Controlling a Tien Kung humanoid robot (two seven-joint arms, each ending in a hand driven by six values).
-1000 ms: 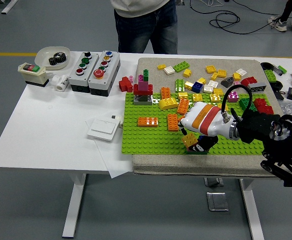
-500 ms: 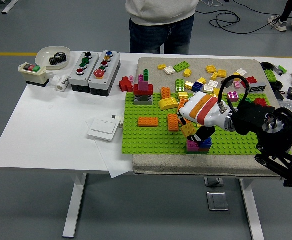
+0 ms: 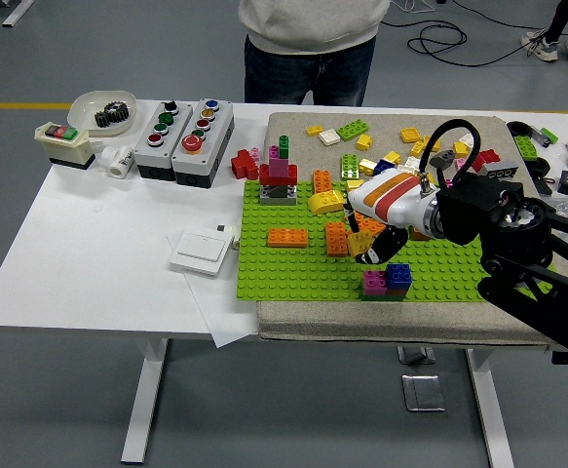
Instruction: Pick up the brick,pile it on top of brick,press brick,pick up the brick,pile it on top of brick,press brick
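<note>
At the centre right of the frame, your right hand (image 3: 379, 232) hangs over the green baseplate (image 3: 293, 263), fingers curled around a small yellow brick (image 3: 369, 252). The target stack, a blue brick (image 3: 397, 276) beside a magenta brick (image 3: 374, 284), sits just below and right of it. Watch the grip: the yellow brick looks tilted, so its studs may miss and it could topple when pressed. The orange bricks (image 3: 336, 237) lie close by; a low approach could knock them.
</note>
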